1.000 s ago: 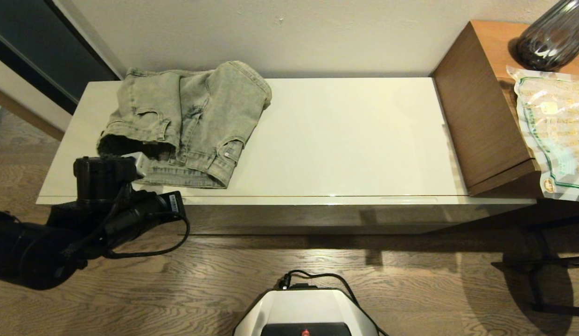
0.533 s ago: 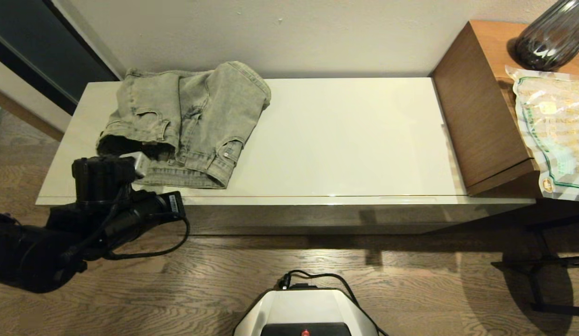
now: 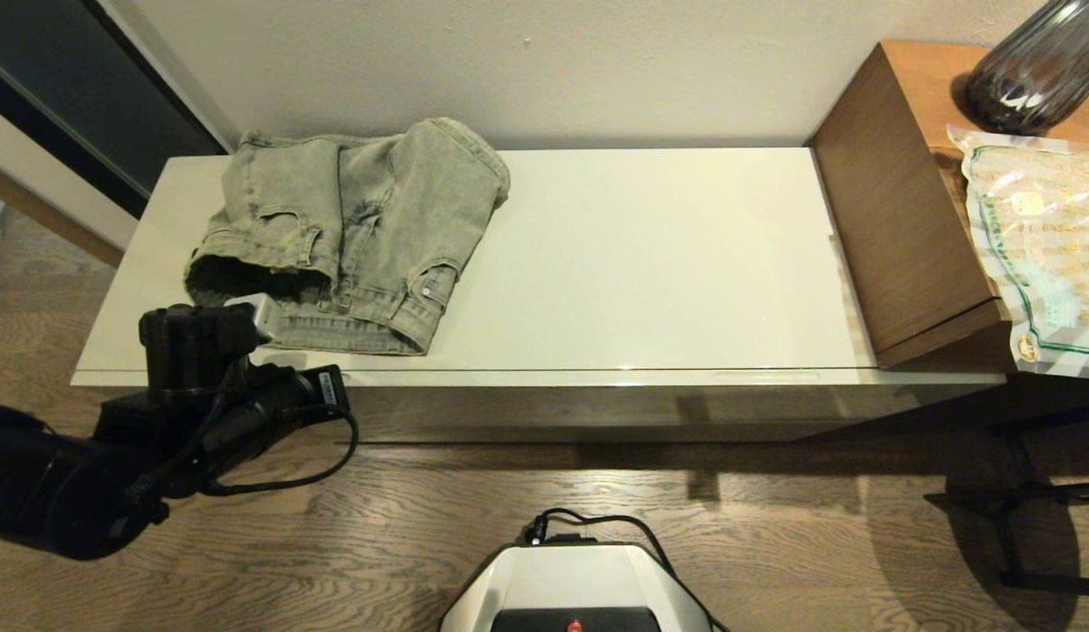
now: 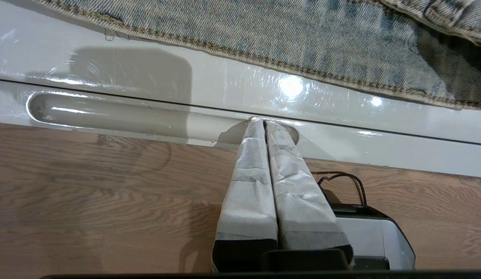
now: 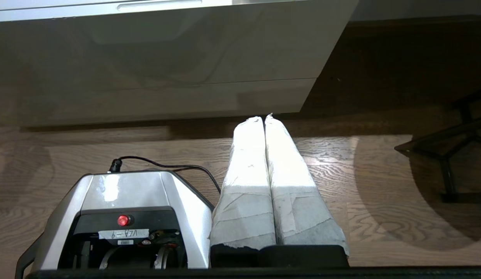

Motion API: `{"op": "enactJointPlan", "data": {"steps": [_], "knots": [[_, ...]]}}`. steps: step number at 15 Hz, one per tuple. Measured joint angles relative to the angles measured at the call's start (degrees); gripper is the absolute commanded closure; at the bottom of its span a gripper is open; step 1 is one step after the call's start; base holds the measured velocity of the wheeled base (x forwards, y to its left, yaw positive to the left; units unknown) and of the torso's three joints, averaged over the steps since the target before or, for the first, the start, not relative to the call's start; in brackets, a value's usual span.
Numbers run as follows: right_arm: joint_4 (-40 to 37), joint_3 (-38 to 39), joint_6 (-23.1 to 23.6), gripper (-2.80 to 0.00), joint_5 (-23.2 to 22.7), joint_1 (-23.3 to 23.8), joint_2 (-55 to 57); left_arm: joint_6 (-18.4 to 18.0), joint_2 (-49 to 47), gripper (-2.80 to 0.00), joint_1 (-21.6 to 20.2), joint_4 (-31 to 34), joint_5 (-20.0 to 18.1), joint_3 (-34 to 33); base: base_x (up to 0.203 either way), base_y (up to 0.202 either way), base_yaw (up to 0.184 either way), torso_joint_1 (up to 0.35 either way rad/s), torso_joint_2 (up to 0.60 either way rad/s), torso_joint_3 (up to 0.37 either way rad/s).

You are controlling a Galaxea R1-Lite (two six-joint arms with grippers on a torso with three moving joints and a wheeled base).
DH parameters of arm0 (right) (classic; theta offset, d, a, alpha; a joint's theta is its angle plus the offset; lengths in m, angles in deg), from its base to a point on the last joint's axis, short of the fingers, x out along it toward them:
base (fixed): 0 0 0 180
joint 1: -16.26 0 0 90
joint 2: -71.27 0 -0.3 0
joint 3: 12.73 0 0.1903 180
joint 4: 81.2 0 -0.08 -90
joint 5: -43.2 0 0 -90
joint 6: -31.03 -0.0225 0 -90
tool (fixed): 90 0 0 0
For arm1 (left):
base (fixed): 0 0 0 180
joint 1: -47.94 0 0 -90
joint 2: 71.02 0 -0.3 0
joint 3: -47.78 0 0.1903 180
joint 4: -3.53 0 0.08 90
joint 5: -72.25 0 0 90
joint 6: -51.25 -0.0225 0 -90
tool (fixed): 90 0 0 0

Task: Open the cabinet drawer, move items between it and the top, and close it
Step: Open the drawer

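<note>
The folded grey-green denim garment [image 3: 351, 233] lies on the left part of the glossy cream top [image 3: 649, 263]. The cabinet drawer [image 3: 597, 412] is closed, and its mirror-like front reflects the wood floor. My left gripper [image 4: 261, 123] is shut with nothing in it. Its taped tips rest in one end of the long handle recess [image 4: 128, 116] along the drawer's upper edge, just below the denim's hem [image 4: 302, 46]. In the head view the left wrist [image 3: 202, 351] covers that gripper. My right gripper [image 5: 263, 118] hangs shut and empty above the floor, in front of the drawer front [image 5: 166, 69].
A brown wooden desk [image 3: 895, 219] butts against the cabinet's right end, carrying a green-printed bag [image 3: 1035, 246] and a dark vase [image 3: 1031, 75]. My base [image 3: 579, 588] stands on the floor before the cabinet. Dark stand legs [image 3: 1018, 500] are at the lower right.
The left wrist has edged slightly lower at the cabinet's front edge. The drawer and denim have not moved.
</note>
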Motion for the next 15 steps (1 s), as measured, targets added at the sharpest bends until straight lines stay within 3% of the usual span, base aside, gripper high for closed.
{"op": "enactJointPlan", "data": {"steps": [5,11,12,15], "knots": [[0.00,0.00,0.02,0.00,0.00,0.00,0.00,-1.98,-1.85,0.00,-0.11,-0.44,-0.07,-2.26,0.000,0.000,0.000,0.000,0.00,0.000],[0.02,0.00,0.00,0.00,0.02,0.00,0.00,-2.61,-0.68,0.00,0.04,-0.82,-0.90,-11.14,0.000,0.000,0.000,0.000,0.00,0.000],[0.02,0.00,0.02,0.00,0.02,0.00,0.00,-2.66,0.27,0.00,0.04,0.78,-0.90,-12.67,0.000,0.000,0.000,0.000,0.00,0.000],[0.00,0.00,0.02,0.00,0.00,0.00,0.00,-2.92,6.48,0.00,0.66,14.37,-1.40,-17.33,0.000,0.000,0.000,0.000,0.00,0.000]]}}
